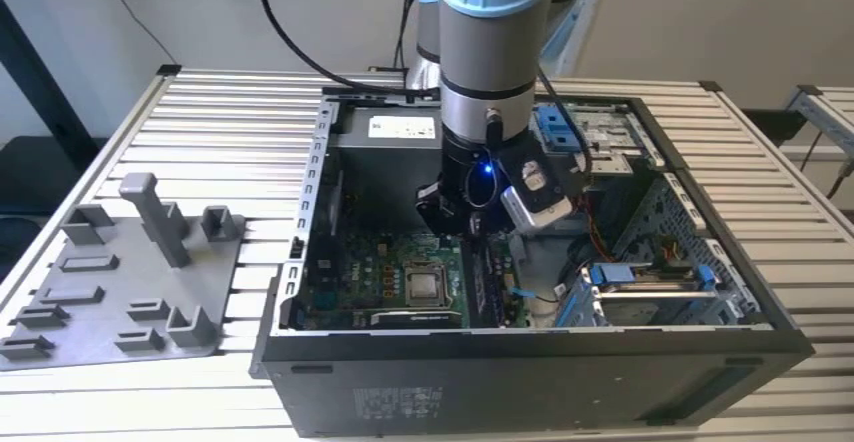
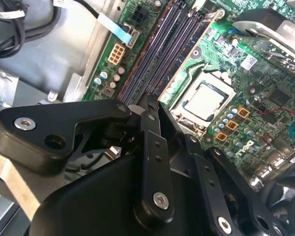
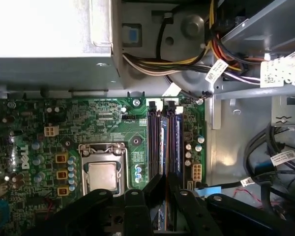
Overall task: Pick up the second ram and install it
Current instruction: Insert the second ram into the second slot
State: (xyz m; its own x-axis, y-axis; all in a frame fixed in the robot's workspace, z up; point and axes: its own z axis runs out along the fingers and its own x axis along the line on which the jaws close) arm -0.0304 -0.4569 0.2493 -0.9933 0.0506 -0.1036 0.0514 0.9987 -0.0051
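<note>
End effector (image 3: pixel 164 184) reaches down inside the computer case (image 1: pixel 534 347), its fingers (image 2: pixel 150 120) drawn close together over the memory slots (image 3: pixel 164 142). Between them in the first wrist view sits the second ram (image 3: pixel 163 147), a bluish strip in a slot; whether it is pinched, I cannot tell. Left of it lies the processor socket (image 3: pixel 102 172).

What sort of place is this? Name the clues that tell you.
Probably a robotics lab or test bench for computer assembly: a robot arm reaches into an open computer case on a slatted metal table, beside a grey fixture tray.
</note>
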